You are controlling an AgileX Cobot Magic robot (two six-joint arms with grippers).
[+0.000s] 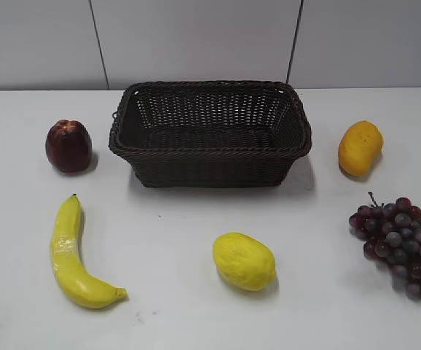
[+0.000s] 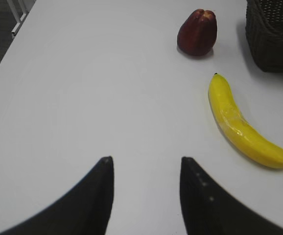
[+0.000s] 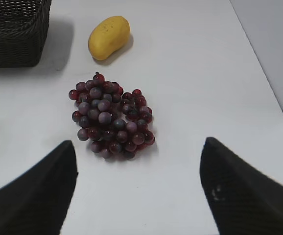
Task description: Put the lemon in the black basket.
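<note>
Lay on the white table (image 1: 196, 240) near its front edge, slightly right of the middle: the lemon (image 1: 244, 261), bumpy and bright yellow, resting on its side in the open. Sat well apart from the black basket (image 1: 210, 149), which stood toward the back edge, centred, with nothing visible inside.

Hung above the left part of the table, spread open and holding nothing: the left gripper (image 2: 144, 169). Showed bare tabletop between the dark fingers (image 2: 95, 196); ahead of them, toward the back edge, a banana (image 2: 242, 127) and a dark red apple (image 2: 197, 33). Kept the lemon outside the left wrist view altogether.

Hovered over the right part of the table, released wide, grasping nothing: the right gripper (image 3: 139, 156). Lay just ahead of its fingers (image 3: 234, 191) a bunch of purple grapes (image 3: 111, 117), and farther back, near the basket's right side, a mango (image 3: 109, 37). Could not tell whether the pale sliver at the left border of the right wrist view was the lemon.
</note>
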